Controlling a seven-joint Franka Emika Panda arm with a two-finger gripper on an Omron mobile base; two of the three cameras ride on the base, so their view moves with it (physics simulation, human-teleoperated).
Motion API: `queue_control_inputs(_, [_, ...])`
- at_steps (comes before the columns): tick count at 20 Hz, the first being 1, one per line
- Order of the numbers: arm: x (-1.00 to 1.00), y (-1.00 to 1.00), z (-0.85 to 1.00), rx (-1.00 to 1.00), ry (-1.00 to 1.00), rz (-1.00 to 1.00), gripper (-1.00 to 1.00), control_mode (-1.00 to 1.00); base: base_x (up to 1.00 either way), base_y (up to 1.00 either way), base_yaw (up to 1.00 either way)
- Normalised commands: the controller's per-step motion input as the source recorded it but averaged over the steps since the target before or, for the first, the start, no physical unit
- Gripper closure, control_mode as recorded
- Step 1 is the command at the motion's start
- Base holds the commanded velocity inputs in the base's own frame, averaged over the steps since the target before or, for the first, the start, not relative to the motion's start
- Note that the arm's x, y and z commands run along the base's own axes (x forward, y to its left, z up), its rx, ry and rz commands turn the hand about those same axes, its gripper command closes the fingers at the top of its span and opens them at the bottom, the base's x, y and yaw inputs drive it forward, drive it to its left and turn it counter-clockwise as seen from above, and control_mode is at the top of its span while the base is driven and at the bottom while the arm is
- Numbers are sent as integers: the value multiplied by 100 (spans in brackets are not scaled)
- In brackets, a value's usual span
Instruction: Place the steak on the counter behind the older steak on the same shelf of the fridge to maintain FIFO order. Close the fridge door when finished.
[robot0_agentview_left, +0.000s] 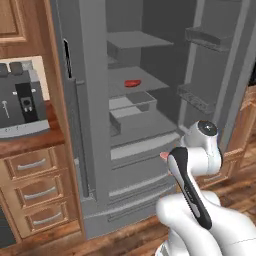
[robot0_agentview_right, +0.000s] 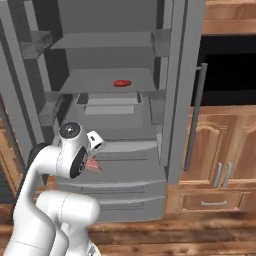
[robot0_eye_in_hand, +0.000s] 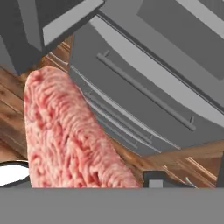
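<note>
My gripper (robot0_agentview_right: 94, 159) is shut on the steak (robot0_eye_in_hand: 65, 135), a pale pink marbled slab that looms large at the left of the hand view. One dark fingertip (robot0_eye_in_hand: 155, 178) shows beside it. A pink edge of the steak (robot0_agentview_left: 164, 156) peeks past the wrist, low in front of the fridge (robot0_agentview_left: 92, 100). Both fridge doors stand open. The older steak (robot0_agentview_left: 132, 83) (robot0_agentview_right: 121, 83), small and red, lies on the middle shelf, well above and beyond the gripper. The counter (robot0_agentview_left: 35, 142) is at the left.
A grey coffee machine stands on the counter above wooden drawers (robot0_agentview_left: 35, 190). Door bins (robot0_agentview_left: 207, 40) line the open right door. The fridge's bottom drawers (robot0_agentview_right: 120, 175) face the hand. Wooden cabinets (robot0_agentview_right: 220, 160) and a dark recess (robot0_agentview_right: 230, 70) lie to the right.
</note>
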Motion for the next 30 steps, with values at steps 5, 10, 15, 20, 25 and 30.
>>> queue_control_inputs(5, [0,0,0,0,0,0,100,100,43,-70,57])
queue_control_inputs(10, [0,0,0,0,0,0,100,100,54,-53,36])
queue_control_inputs(15, [0,0,0,0,0,0,100,100,94,-1,8])
queue_control_inputs(20, [0,0,0,0,0,0,100,100,65,-15,0])
queue_control_inputs(25, [0,0,0,0,0,0,100,100,32,-2,0])
queue_control_inputs(30, [0,0,0,0,0,0,100,100,54,0,0])
